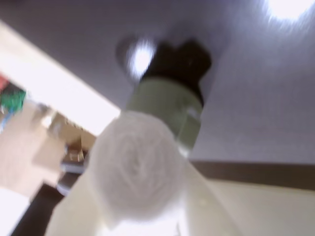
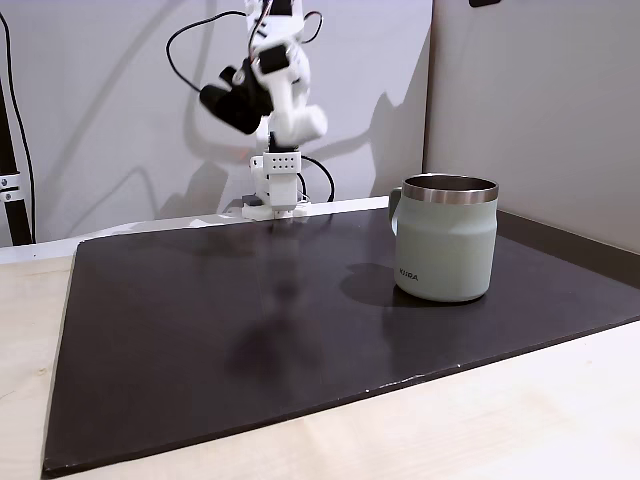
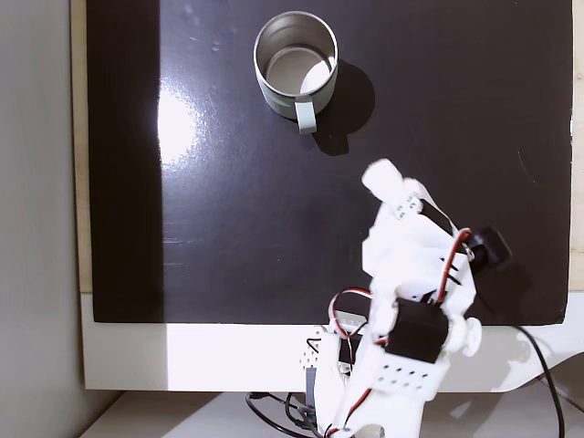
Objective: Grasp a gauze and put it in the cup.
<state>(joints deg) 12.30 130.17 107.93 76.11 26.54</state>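
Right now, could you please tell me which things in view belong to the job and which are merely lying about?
Job:
small white roll of soft gauze, held in the tool
pale sage-green mug with steel rim

Lying about:
dark rectangular mat
pale wooden tabletop

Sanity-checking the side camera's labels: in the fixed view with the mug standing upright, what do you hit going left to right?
Light wooden tabletop → black mat → white arm base with the gripper raised above it → green cup.
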